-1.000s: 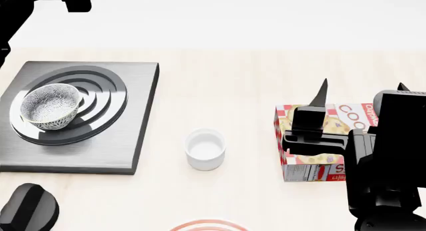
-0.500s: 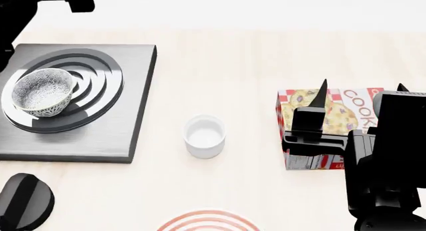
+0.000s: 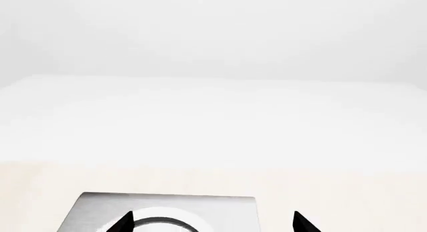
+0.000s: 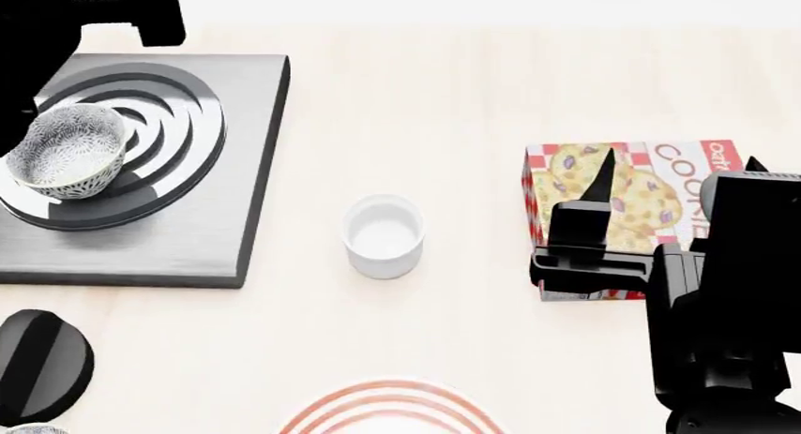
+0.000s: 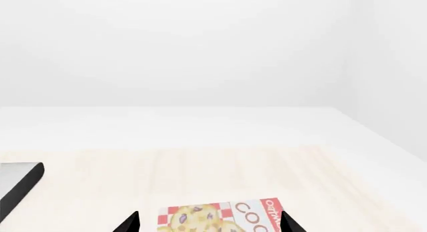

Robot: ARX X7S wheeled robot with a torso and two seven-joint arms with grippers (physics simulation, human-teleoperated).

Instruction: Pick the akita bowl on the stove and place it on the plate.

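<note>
The akita bowl point(image 4: 63, 151), white with a fine black pattern, sits upright on the left side of the burner rings of the stove point(image 4: 238, 172). The stove's far edge also shows in the left wrist view point(image 3: 227, 208). The plate point(image 4: 390, 408), with red rings, shows only as an arc at the head view's bottom edge. My left gripper point(image 3: 212, 224) is open, hovering over the stove's far part with nothing between its tips; its arm point(image 4: 75, 22) fills the top left corner. My right gripper point(image 4: 682, 167) is open above a cookie box, far from the bowl.
A small plain white cup point(image 4: 383, 235) stands mid-table between stove and box. The cookie box point(image 4: 644, 204) lies flat at the right, under my right gripper point(image 5: 209, 224). The stove's black knob point(image 4: 37, 364) sits at the lower left. A patterned sliver point(image 4: 25, 429) touches the bottom left corner.
The head view has tilted down: stove, cup and box slid up the picture and more of the plate shows. Both arms keep their places in the view.
</note>
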